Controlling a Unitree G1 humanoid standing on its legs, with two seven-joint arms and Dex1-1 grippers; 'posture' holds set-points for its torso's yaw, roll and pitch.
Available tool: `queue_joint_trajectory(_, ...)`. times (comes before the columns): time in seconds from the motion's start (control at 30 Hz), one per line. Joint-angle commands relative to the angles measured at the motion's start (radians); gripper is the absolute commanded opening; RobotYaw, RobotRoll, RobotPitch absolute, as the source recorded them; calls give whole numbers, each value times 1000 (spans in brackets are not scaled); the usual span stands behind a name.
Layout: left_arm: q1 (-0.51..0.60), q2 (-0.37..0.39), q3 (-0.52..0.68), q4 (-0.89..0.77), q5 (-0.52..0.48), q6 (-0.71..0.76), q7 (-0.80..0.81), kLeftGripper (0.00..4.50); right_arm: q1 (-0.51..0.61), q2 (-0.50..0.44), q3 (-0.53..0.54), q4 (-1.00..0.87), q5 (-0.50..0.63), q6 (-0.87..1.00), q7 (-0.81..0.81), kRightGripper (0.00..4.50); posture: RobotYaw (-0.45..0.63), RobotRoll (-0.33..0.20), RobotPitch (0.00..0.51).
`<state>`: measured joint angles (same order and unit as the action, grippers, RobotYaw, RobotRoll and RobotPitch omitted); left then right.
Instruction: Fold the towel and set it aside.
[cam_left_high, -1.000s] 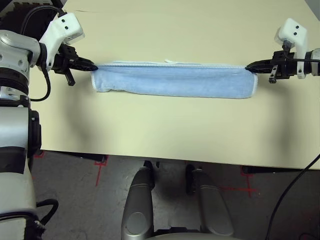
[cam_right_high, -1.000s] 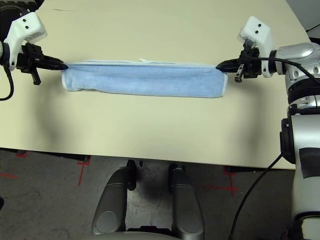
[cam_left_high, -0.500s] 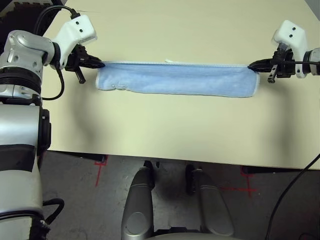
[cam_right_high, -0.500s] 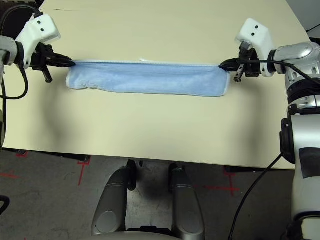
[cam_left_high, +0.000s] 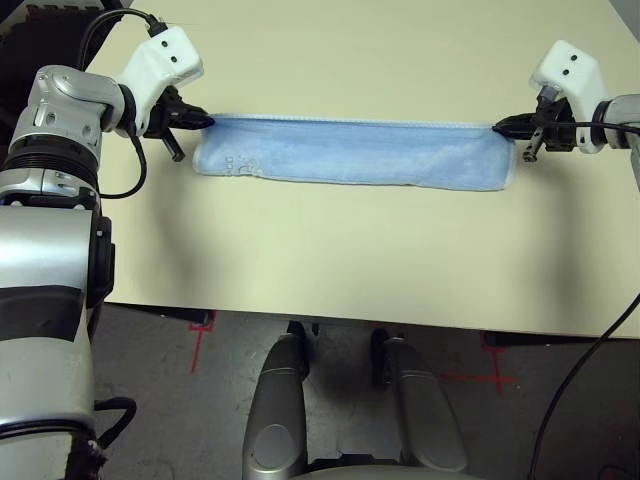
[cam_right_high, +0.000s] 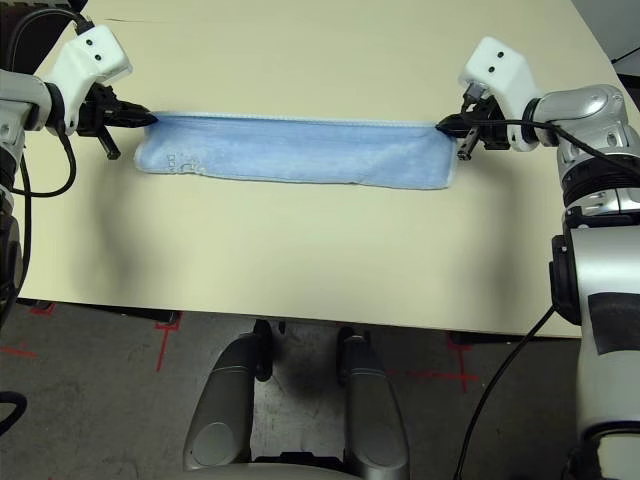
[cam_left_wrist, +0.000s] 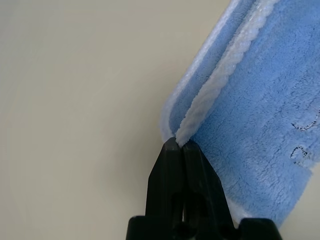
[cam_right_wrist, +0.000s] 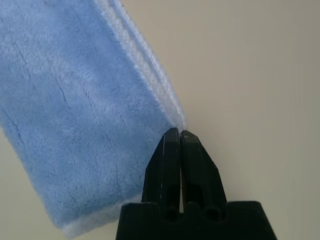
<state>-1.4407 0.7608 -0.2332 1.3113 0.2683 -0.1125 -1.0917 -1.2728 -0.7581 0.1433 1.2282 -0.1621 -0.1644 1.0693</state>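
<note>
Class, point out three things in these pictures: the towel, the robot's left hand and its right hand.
towel (cam_left_high: 370, 162), left eye view, middle of the blue cloth.
left hand (cam_left_high: 206, 121), left eye view, fingertips at the towel's corner.
right hand (cam_right_high: 443, 126), right eye view, fingertips at the corner.

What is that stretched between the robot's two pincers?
The towel, a light-blue cloth folded into a long strip. The left pincer and right pincer each pinch one end, as the head views show.

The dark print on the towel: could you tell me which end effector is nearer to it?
Left. The left end effector pinches the towel corner beside the print; the right end effector grips the opposite end.
</note>
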Motion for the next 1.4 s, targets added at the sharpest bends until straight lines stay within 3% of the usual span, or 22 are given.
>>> queue_joint_trajectory(0.03,-1,5,7,20,24,-4,19,24,13,-13,-9,21,-14,7,-18,0,11,0,306)
queue_joint_trajectory(0.13,2,3,9,20,29,-15,39,24,14,-11,-7,22,-19,10,-29,0,11,0,306)
queue_joint_trajectory(0.23,4,-4,29,21,10,1,24,1022,13,-8,-11,20,-19,9,-36,0,11,0,306)
queue_joint_trajectory(0.27,4,-6,38,20,4,3,25,1435,13,-6,-16,20,-14,14,-33,565,11,0,306)
queue_joint_trajectory(0.53,-4,11,94,11,-8,-9,9,4472,5,-19,-45,15,6,0,-46,3370,9,0,300)
queue_joint_trajectory(0.63,-19,30,105,2,-12,-12,-29,4500,-1,-13,-87,11,35,-29,-49,4445,10,0,294)
queue_joint_trajectory(0.93,-35,45,139,-16,-29,-12,-104,4500,-8,6,-146,4,78,-66,-60,4481,10,0,289)
queue_joint_trajectory(1.07,-23,24,278,-152,-268,246,-481,4500,-11,37,-282,-33,290,231,259,4481,38,0,281)
queue_joint_trajectory(1.23,220,9,309,-533,-459,476,-517,4500,18,38,-366,-87,405,530,268,4481,52,0,280)
queue_joint_trajectory(1.4,390,-5,338,-731,-524,492,-445,4500,87,49,-416,-190,467,673,185,4481,49,0,284)
